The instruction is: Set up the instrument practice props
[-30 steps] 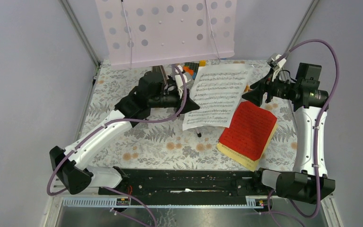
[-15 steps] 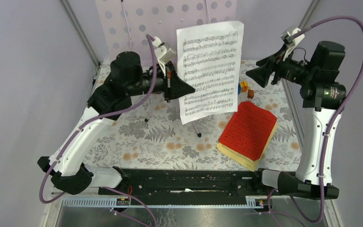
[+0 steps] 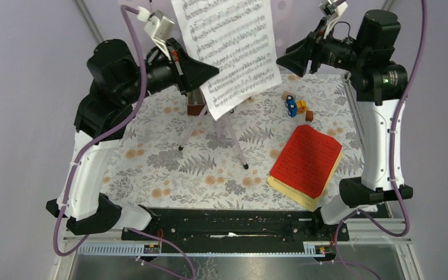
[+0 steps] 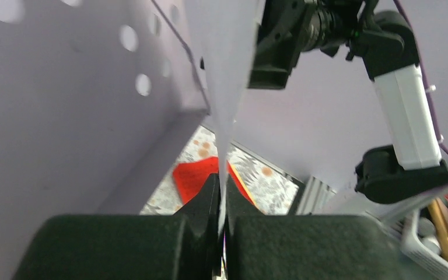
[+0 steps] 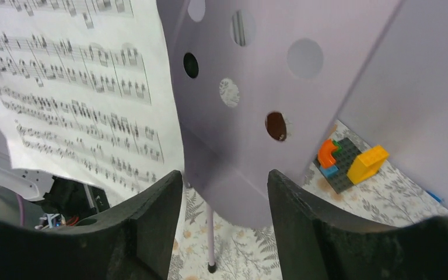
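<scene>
Left jaws pinch white page | right jaws apart | printed staves

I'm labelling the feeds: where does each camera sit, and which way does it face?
Top external: above, behind the bases, looking down on the table; both arms show.
Left wrist: looks along the left gripper, shut on the white sheet, towards the right arm.
Right wrist: faces the pink panel past the open right gripper.
Shared: the white sheet is in all three.
</scene>
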Controlling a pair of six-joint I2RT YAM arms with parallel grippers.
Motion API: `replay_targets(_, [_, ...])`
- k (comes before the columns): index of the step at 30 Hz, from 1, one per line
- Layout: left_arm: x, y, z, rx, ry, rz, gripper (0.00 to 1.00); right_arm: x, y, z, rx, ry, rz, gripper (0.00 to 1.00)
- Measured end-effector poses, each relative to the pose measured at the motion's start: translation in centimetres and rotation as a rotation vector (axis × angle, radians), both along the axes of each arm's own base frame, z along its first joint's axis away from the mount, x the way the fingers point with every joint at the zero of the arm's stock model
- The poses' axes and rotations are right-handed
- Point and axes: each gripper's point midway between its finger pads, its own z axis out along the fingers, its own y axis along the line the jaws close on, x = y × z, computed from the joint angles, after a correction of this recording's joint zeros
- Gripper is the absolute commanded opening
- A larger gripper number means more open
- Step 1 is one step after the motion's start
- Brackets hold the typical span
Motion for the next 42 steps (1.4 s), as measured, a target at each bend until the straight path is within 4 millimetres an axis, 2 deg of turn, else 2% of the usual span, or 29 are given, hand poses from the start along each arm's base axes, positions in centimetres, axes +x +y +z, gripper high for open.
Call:
replay_targets(7, [2.6,3.5,2.1,-0.029,-0.038,0.157,0.0,1.2,2.8,0.9,0.063,0.038,0.049,0.61])
replay_targets(14, [5.3,5.6,1.6,-0.028,0.002,0.253,0.0,1.4,4.1,2.7,0.131,0.03,0.082,0.59])
replay_targets(18, [6.1,6.5,1.4,-0.028,0.013,0.285,0.0,2.0,4.9,3.1,0.161,0.037,0.1,0.58])
replay_targets(25, [6.3,7.2,1.8,-0.032,0.001,0.31,0.0,2.5,6.2,3.3,0.202,0.067,0.148,0.57])
replay_targets(32, [6.6,7.6,2.1,-0.021,-0.027,0.337,0.0,2.5,7.5,3.8,0.234,0.072,0.218,0.51])
replay_targets(42, [8.7,7.6,1.8,0.009,-0.064,0.374,0.0,3.0,8.2,4.8,0.278,0.052,0.253,0.42])
